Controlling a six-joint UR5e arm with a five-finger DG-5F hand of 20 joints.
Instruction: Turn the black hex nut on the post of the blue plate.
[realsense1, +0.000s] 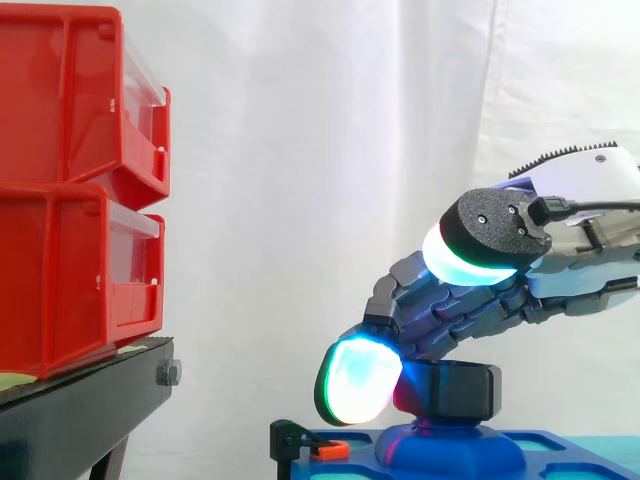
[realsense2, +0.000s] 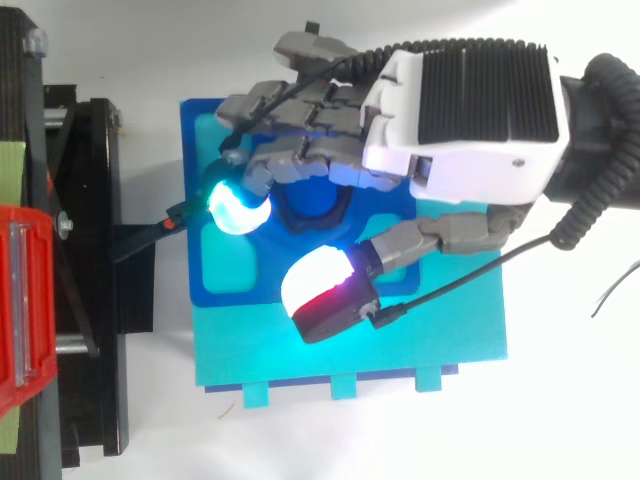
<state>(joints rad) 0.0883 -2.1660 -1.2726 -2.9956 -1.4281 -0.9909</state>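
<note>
Fingers were curled, draped over the top of the black hex nut and round its side opposite the thumb, so we logged the hand as closed round the nut. The leading fingertip pad, glowing cyan-white, hung just beside the nut on the side away from the wrist. We couldn't confirm firm contact on a flat. The thumb was lifted well above the fingers and apart from the nut, so there was no opposing pinch.

Right under the fingers, the nut sat upright on the post, a rounded blue boss on the blue plate. That plate lay on a teal plate that reached out past the thumb side.

We judged a clean turn needed the thumb brought down onto the flat facing the fingers. The squeeze should stay level and the twist centred on the post, not pushed sideways, or the pads would likely slip off the corners. Short strokes with a regrip looked safer than one long sweep.

Just beyond the fingertips were an orange ring and a black clamp. We thought the leading pad should stay clear of both. Well beyond them stood the red bins on the black stand
</note>
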